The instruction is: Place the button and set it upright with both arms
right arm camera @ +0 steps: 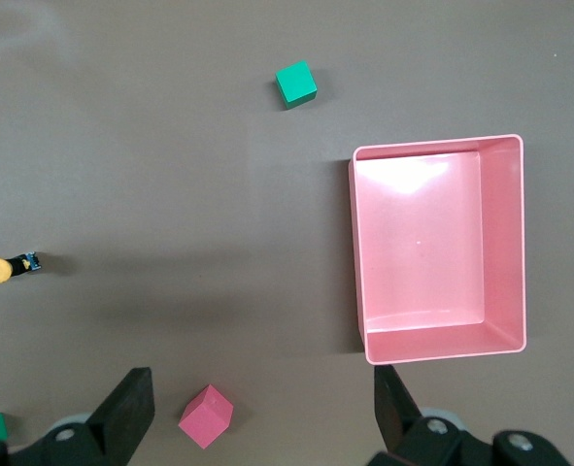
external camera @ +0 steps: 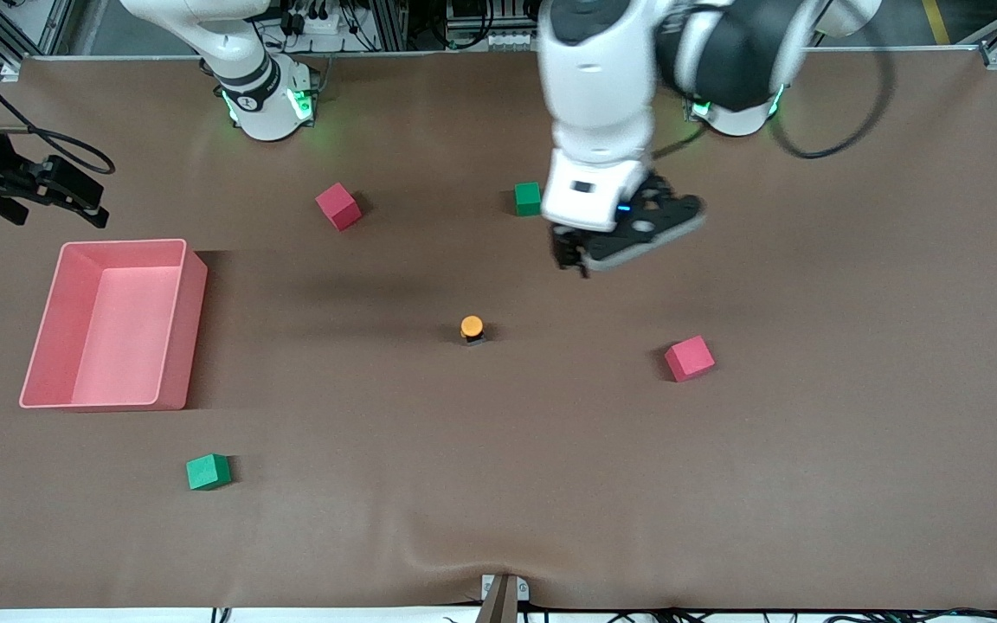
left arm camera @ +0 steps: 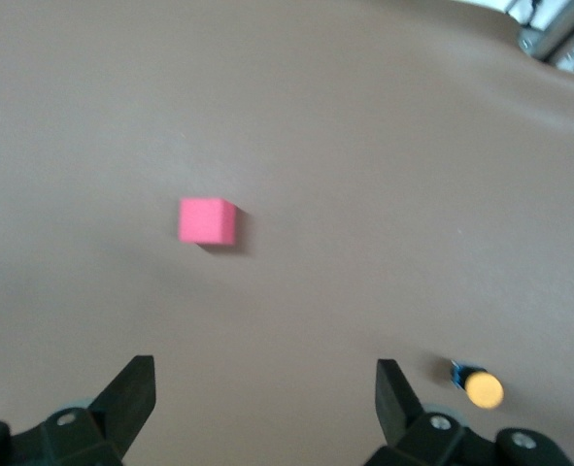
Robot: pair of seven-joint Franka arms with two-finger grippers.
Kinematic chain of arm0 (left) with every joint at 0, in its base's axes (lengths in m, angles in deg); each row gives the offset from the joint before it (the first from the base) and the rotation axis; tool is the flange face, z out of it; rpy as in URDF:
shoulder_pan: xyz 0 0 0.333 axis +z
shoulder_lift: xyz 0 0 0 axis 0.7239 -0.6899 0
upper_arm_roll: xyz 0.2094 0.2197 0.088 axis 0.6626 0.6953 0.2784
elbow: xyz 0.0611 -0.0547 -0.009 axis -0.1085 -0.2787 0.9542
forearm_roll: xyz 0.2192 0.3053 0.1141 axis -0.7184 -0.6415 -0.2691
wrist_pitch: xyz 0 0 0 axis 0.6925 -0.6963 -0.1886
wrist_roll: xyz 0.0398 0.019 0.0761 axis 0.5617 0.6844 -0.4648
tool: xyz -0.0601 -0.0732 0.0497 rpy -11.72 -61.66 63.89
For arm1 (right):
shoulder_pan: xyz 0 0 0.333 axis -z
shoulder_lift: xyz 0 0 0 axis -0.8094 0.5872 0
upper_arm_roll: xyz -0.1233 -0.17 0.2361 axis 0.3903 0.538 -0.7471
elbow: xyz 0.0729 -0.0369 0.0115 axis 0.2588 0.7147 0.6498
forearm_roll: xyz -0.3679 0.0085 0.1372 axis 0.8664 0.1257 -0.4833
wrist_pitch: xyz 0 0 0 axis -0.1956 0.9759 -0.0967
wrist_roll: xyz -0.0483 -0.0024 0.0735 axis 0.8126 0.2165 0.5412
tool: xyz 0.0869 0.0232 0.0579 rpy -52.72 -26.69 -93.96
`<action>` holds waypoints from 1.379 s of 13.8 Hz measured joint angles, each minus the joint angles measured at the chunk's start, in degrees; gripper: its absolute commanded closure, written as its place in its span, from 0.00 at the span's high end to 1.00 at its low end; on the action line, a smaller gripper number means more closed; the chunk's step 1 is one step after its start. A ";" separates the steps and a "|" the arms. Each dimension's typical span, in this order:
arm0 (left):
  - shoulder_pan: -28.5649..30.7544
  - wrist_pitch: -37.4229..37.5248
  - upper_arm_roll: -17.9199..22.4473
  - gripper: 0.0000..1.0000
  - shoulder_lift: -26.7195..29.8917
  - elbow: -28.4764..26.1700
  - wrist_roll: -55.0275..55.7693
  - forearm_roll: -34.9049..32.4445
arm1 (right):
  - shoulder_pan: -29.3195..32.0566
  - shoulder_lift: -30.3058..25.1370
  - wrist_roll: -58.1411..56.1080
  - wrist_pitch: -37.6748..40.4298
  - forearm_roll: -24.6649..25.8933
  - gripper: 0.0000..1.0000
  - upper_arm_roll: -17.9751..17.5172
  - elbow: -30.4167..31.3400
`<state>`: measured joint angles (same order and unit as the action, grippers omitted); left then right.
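The button [external camera: 472,329] stands on the brown table near its middle, orange cap up on its short black body. It also shows in the left wrist view [left arm camera: 482,387] and the right wrist view [right arm camera: 0,269]. My left gripper [external camera: 571,258] is open and empty in the air, over bare table between a green cube [external camera: 528,198] and the button; in its wrist view [left arm camera: 265,374] the button lies just outside one finger. My right gripper [external camera: 83,203] is open and empty, high over the right arm's end of the table, beside the pink bin [external camera: 178,329]; its fingers [right arm camera: 131,398] frame bare table and a pink cube.
A pink cube [external camera: 338,206] and the green cube lie toward the bases. Another pink cube [external camera: 689,358] lies beside the button toward the left arm's end. A second green cube [external camera: 208,472] lies nearer the front camera than the bin.
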<state>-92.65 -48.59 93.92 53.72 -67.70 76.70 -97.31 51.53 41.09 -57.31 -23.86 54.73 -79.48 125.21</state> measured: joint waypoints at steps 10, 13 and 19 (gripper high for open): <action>25.71 1.89 -5.66 1.00 6.38 -0.31 -32.06 7.50 | 0.01 0.01 0.00 0.02 0.00 1.00 -0.02 -0.01; 37.93 4.39 -14.39 1.00 8.96 -2.89 -40.70 7.62 | 0.01 0.01 -1.77 0.02 0.00 1.00 -0.01 -0.01; 41.91 4.82 -15.67 1.00 17.77 -13.78 -46.35 9.03 | 0.10 0.01 -3.17 0.03 0.00 1.00 0.04 -0.01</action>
<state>-50.74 -43.77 78.24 71.49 -81.47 30.34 -88.29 51.63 41.10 -60.49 -23.83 54.73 -79.44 125.20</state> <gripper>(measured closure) 0.000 0.000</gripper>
